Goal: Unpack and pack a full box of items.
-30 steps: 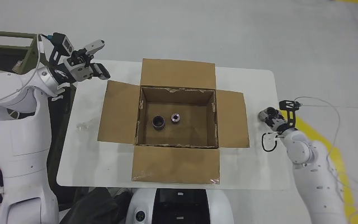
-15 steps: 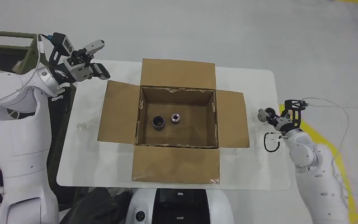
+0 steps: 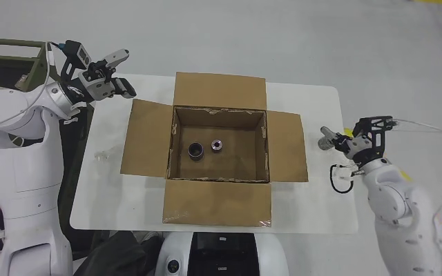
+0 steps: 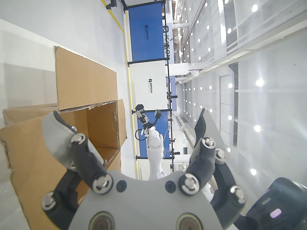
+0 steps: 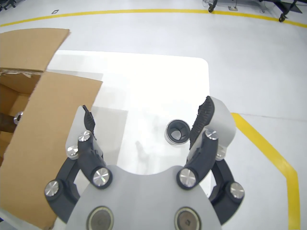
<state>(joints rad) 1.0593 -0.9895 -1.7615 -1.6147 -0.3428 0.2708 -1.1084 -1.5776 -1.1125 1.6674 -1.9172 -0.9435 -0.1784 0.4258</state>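
An open cardboard box [image 3: 217,200] stands mid-table with its flaps spread out. Inside it lie a dark ring [image 3: 196,150] and a small metal part [image 3: 217,145]. A small grey cup-like ring [image 5: 177,133] sits on the white table [image 5: 148,77] to the right of the box, close to one fingertip [image 5: 203,113] and untouched. My right gripper [image 5: 146,114] is open above it, near the table's right edge [image 3: 336,141]. My left gripper [image 3: 124,70] is open and empty, held high off the table's far left corner [image 4: 127,118].
The box's right flap [image 5: 40,111] lies close beside my right gripper. A yellow floor line [image 5: 263,142] runs past the table's right edge. A dark green frame [image 3: 21,65] stands beyond the left arm. Bare table lies on both sides of the box.
My right gripper has drawn back to the right, away from the box, and the arm has turned. The left arm and the box's contents have not moved.
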